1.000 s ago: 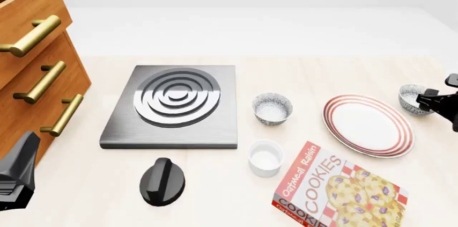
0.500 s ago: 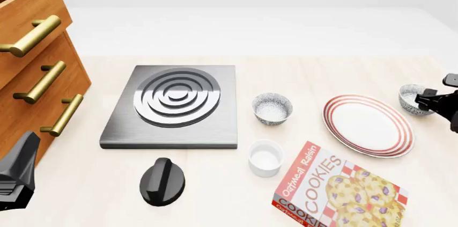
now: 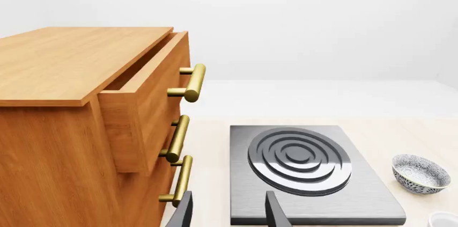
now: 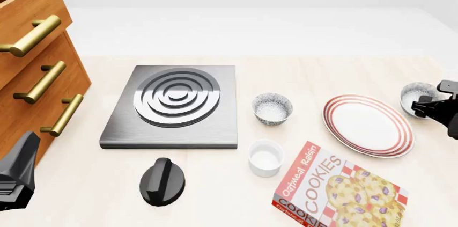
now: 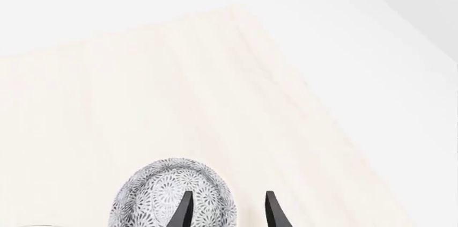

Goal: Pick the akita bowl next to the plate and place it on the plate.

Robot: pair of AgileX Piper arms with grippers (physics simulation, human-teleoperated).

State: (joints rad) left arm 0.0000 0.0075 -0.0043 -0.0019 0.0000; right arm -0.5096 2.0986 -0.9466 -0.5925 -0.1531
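Reaching down at the table's right edge, the right gripper (image 5: 225, 211) with its two dark fingers (image 5: 184, 210) apart, one over the akita bowl (image 5: 174, 195) and the other just past its rim, nothing clamped between them. Seen from the front too, that right gripper (image 4: 428, 103) right at the akita bowl (image 4: 415, 96), which sat on the table just beside the plate (image 4: 368, 125), on its far right side. Not on the plate. A second speckled bowl (image 4: 273, 108) left of the plate, near the stove burner (image 4: 176, 104). A white cup (image 4: 265, 158) and a cookie box (image 4: 335, 189) closer in. A black knob (image 4: 162, 181) below the burner. Far to the left, the left gripper (image 3: 227, 213), fingers apart and holding nothing, beside the wooden drawers (image 3: 86, 125).
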